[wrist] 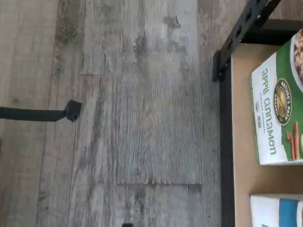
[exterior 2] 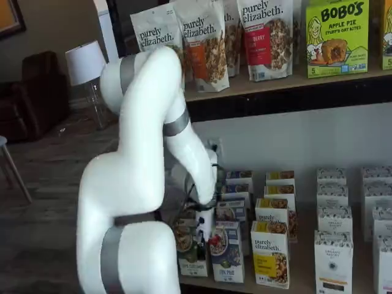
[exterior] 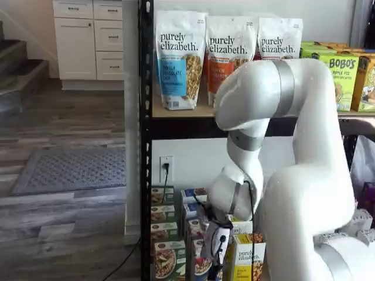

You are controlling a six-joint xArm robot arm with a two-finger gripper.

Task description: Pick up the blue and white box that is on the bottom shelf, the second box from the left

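The blue and white box (exterior 2: 226,252) stands upright at the front of the bottom shelf (exterior 2: 304,278), between a green carton (exterior 2: 187,252) and a yellow one. In a shelf view only part of the blue and white box (exterior: 202,266) shows beside the arm. The wrist view catches just a corner of the box (wrist: 277,210) on the tan board of the bottom shelf (wrist: 244,161). My gripper (exterior 2: 201,244) hangs low in front of the shelf, just left of the box and apart from it. The gripper (exterior: 215,253) holds nothing; its fingers are hard to make out.
A green apple cinnamon carton (wrist: 277,113) lies next to the blue one. Beside the box stands a yellow purely elizabeth carton (exterior 2: 270,254). White cartons (exterior 2: 334,257) fill the right. Granola bags (exterior 2: 202,43) sit on the board above. The black rack post (exterior: 145,146) marks the left edge. A black cable (wrist: 38,114) crosses the floor.
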